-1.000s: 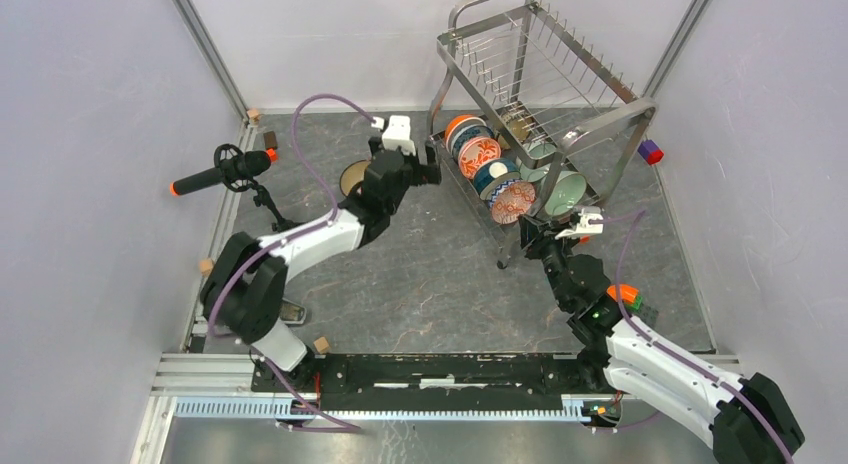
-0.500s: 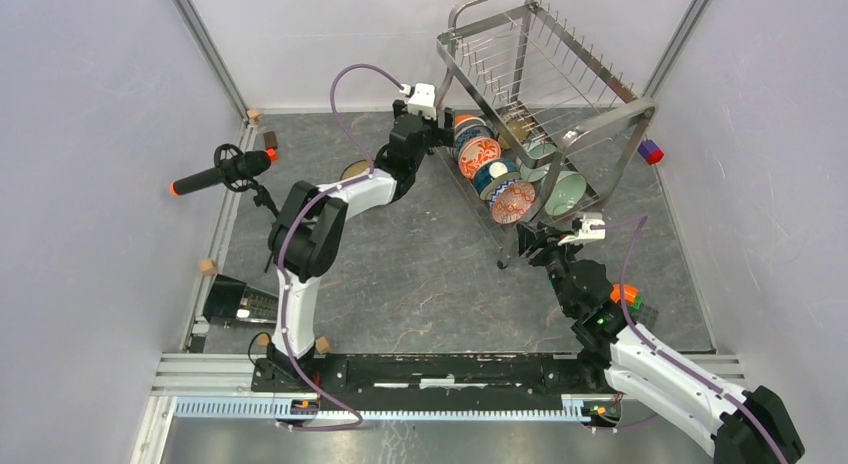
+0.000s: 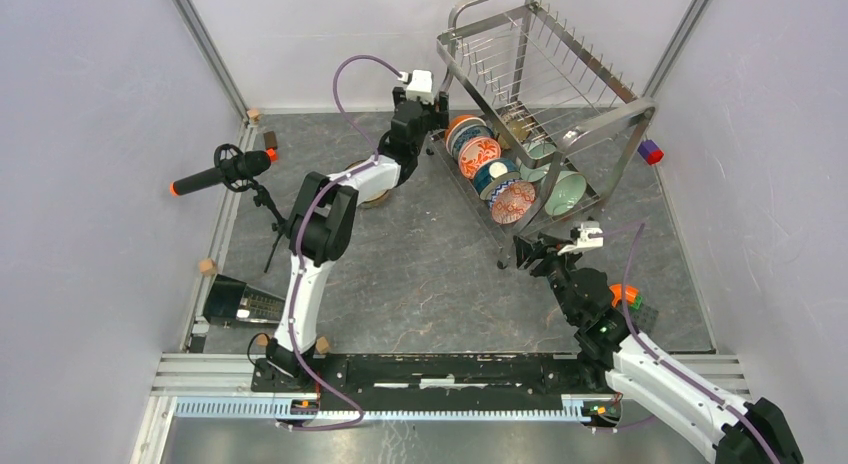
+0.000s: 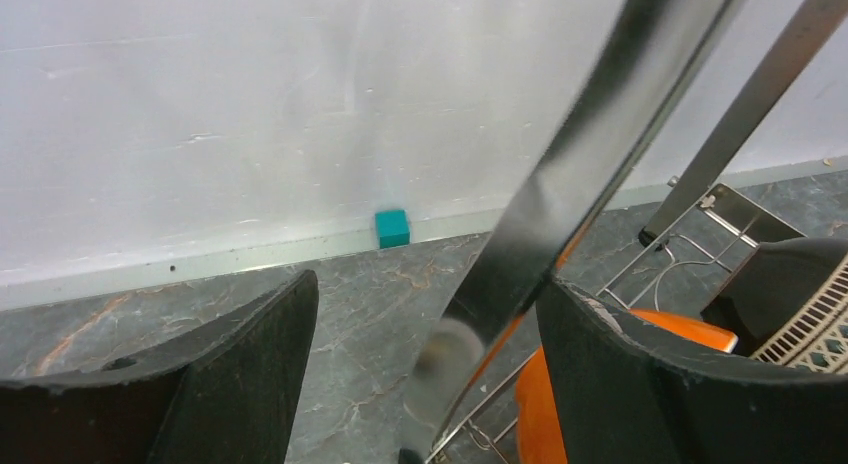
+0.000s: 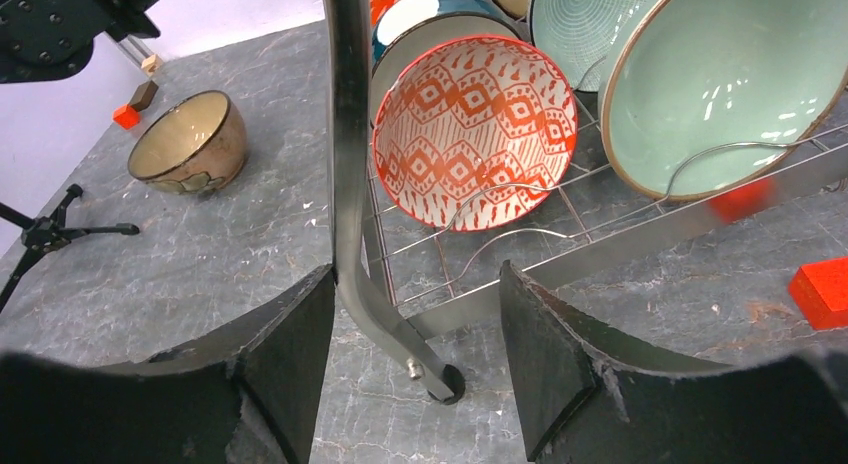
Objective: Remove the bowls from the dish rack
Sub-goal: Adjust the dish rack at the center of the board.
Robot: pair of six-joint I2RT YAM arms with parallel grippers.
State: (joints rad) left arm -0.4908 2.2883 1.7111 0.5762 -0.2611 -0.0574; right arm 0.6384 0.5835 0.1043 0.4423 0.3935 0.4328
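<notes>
Okay, your left gripper (image 4: 428, 284) just reached the rack (image 3: 610, 117), right gripper (image 5: 415, 274) just widened; both spread, empty, rack legs next.

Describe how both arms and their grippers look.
Both the left arm and right arm have white shells, black joints and a looping purple cable. Each wrist carries a white box. The left gripper and right gripper have broad black curved fingers.

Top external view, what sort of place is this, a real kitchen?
Probably a robot test cell, not a kitchen: bare pale walls enclose the table, the left arm and right arm are bolted to a rail, and the dish rack holds bowls.
</notes>
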